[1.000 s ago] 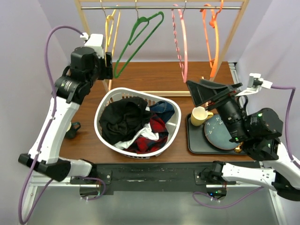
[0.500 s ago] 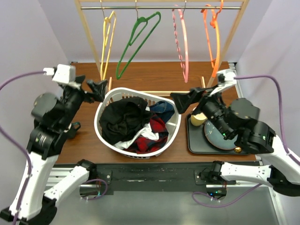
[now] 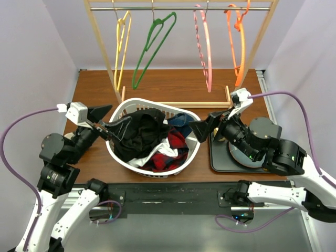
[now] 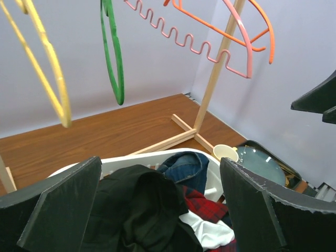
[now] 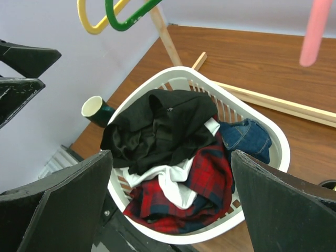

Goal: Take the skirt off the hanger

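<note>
Four hangers hang bare on the rail: yellow (image 3: 122, 47), green (image 3: 152, 47), pink (image 3: 203, 47) and orange (image 3: 239, 42). No garment hangs on any of them. A black garment (image 3: 139, 131) lies on top of the clothes in the white basket (image 3: 157, 103); I cannot tell whether it is the skirt. It also shows in the left wrist view (image 4: 136, 205) and the right wrist view (image 5: 157, 123). My left gripper (image 3: 111, 119) is open and empty at the basket's left rim. My right gripper (image 3: 206, 126) is open and empty at the basket's right rim.
The basket also holds red plaid (image 5: 210, 178), white (image 5: 176, 181) and denim (image 5: 247, 137) clothes. A black tray (image 3: 215, 157) on the right carries a dark plate (image 3: 239, 152) and a cream cup (image 4: 224, 152). A green mug (image 5: 94, 107) stands left of the basket. The wooden rack base (image 3: 184, 104) lies behind it.
Both arms have come back from the rack. The left gripper moved from beside the yellow hanger to the basket's left rim; the right gripper moved left to its right rim.
</note>
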`<state>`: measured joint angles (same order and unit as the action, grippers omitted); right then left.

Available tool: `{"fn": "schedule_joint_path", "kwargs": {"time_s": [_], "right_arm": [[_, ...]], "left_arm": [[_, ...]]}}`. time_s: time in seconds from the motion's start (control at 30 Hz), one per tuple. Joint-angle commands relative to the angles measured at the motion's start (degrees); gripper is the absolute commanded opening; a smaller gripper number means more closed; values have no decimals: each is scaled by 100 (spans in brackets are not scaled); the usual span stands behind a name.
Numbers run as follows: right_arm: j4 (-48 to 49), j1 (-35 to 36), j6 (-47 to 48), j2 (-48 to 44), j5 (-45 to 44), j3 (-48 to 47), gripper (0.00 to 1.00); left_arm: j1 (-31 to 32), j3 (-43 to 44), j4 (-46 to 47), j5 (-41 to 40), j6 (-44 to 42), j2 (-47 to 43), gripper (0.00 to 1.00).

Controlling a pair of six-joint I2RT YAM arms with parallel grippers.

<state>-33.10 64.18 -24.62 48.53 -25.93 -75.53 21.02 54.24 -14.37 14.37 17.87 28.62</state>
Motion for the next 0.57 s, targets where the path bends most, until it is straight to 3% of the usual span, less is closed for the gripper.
{"fn": "schedule_joint_path", "kwargs": {"time_s": [0.0, 0.53], "right_arm": [[85, 7, -60, -125, 150, 213, 99], [181, 7, 212, -397, 80, 337, 99]], "left_arm": [[-27, -150, 339, 347, 156, -58, 100], [-27, -229, 620, 637, 217, 21, 100]]}}
